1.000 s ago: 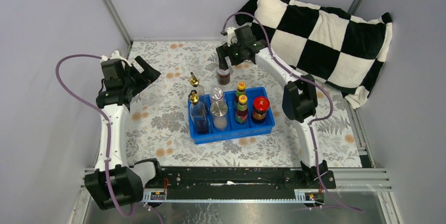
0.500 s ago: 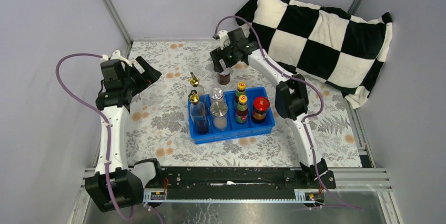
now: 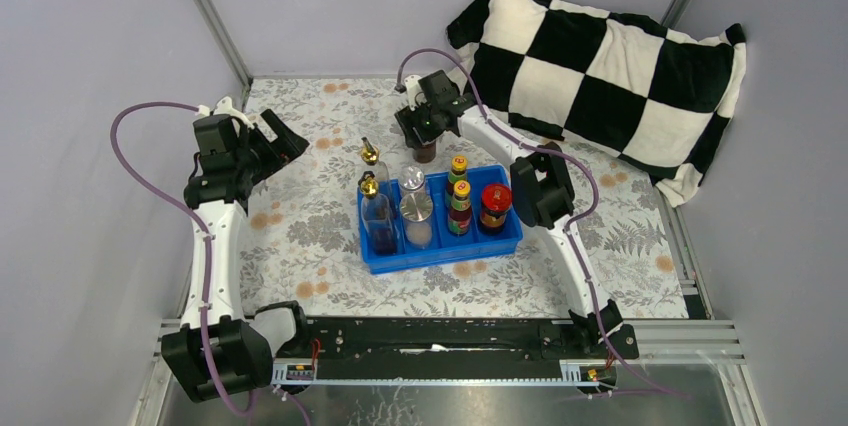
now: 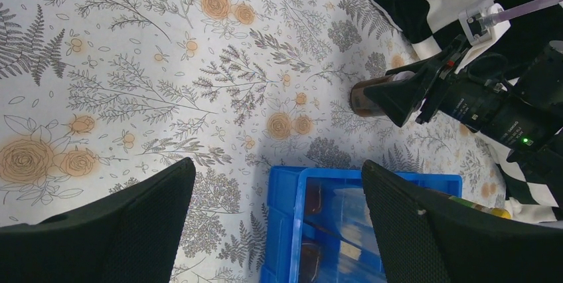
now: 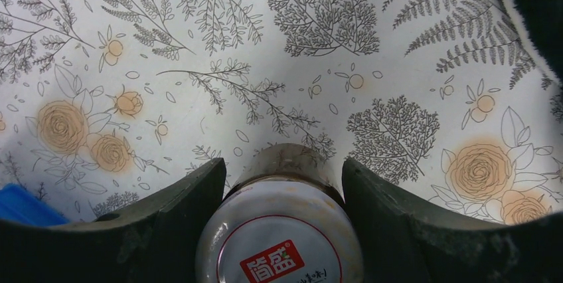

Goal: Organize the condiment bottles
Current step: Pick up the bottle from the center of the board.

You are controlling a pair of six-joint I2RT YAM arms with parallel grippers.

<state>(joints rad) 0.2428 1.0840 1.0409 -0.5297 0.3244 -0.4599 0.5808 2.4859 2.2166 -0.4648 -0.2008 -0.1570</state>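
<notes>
A dark-filled jar with a white, red-labelled lid (image 5: pixel 284 230) stands on the floral cloth just behind the blue tray (image 3: pixel 440 258). It also shows in the top view (image 3: pixel 427 152) and the left wrist view (image 4: pixel 367 99). My right gripper (image 5: pixel 284 163) has closed on it, one finger on each side. The tray holds two gold-spouted bottles (image 3: pixel 378 216), two silver-lidded shakers (image 3: pixel 416 211), two yellow-capped sauce bottles (image 3: pixel 460 201) and a red-lidded jar (image 3: pixel 495 204). My left gripper (image 3: pixel 283 141) is open and empty, well left of the tray.
A black-and-white checked pillow (image 3: pixel 620 56) lies at the back right, close behind the right arm. The tray's near-left corner (image 4: pixel 285 230) sits in front of and to the right of my left fingers. Grey walls enclose the floral cloth (image 3: pixel 310 236). A metal rail (image 3: pixel 450 338) runs along the front.
My right gripper has moved left and down from beside the pillow, and its fingers now sit on either side of the jar. The left arm has barely moved.
</notes>
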